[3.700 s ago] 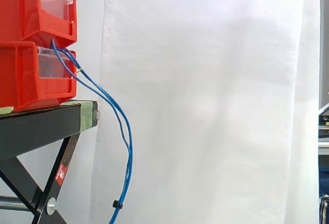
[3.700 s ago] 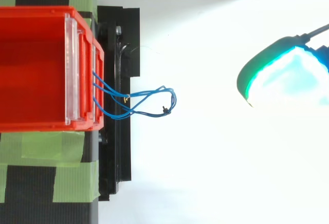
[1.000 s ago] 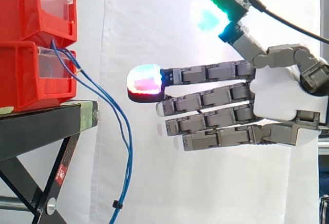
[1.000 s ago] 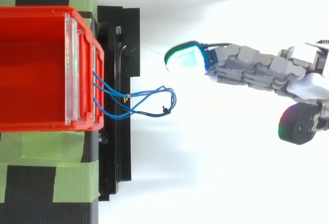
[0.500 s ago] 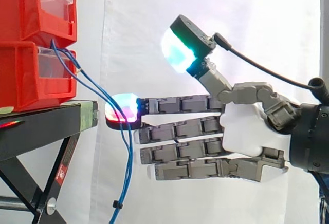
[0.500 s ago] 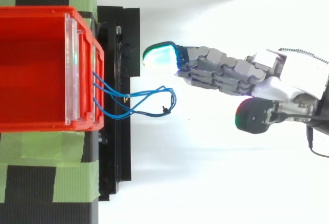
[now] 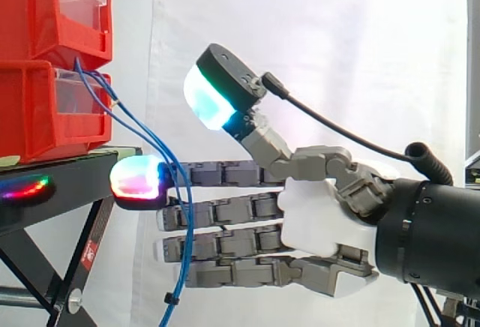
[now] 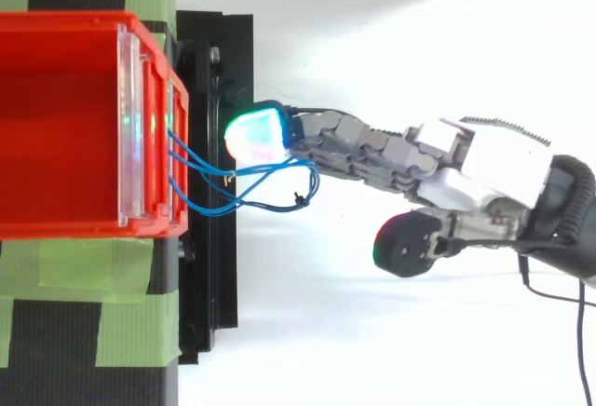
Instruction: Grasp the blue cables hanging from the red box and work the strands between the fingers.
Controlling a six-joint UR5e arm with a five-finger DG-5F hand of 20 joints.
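Note:
Two red bins [image 7: 37, 109] are stacked on the black stand [image 7: 67, 181] at the left. Thin blue cables [image 7: 150, 136] leave the lower bin's front and hang down past the stand's edge; from above they form a loop [image 8: 265, 205]. My hand [image 7: 322, 214] reaches in level from the right, open, with straight fingers. The cables cross in front of the fingers, and the upper glowing fingertip [image 7: 137, 179] lies at the stand's edge. The thumb's cyan pad [image 7: 210, 98] is raised well above, apart from the strands. From above, the fingers [image 8: 354, 150] lie along the loop's far side.
A small black tie [image 7: 170, 298] binds the cables low down. Green tape [image 8: 121, 266] covers the stand beside the bin [image 8: 56, 127]. The stand's scissor legs [image 7: 82, 259] slope below. A white curtain hangs behind.
My hand has moved left and down toward the bins. Its fingers now reach past the hanging cables, and the top fingertip has come up to the stand's edge.

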